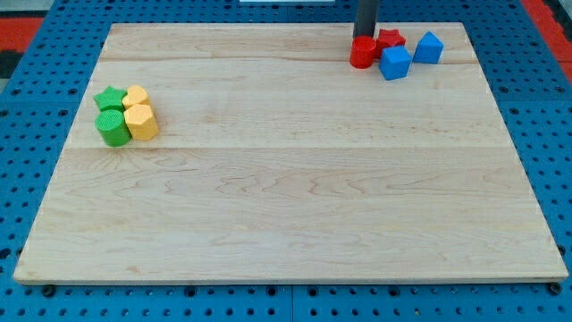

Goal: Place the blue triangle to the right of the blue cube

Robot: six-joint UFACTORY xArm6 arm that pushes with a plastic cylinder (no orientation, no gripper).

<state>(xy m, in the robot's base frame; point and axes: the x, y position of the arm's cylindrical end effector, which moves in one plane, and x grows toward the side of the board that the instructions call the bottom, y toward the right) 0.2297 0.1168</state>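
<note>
The blue cube (394, 63) sits near the view's top right of the wooden board (286, 197). The blue triangle (429, 47) is just to its upper right, close beside it. A red cylinder (362, 53) lies left of the cube and a red star (390, 39) lies behind the cube. My rod comes down from the view's top, and my tip (364, 37) sits right behind the red cylinder, left of the red star; its very end is partly hidden by the cylinder.
At the view's left is a tight cluster: a green star (110, 97), a yellow block (136, 96), a green cylinder (113, 128) and a yellow hexagon-like block (141, 122). A blue pegboard surrounds the board.
</note>
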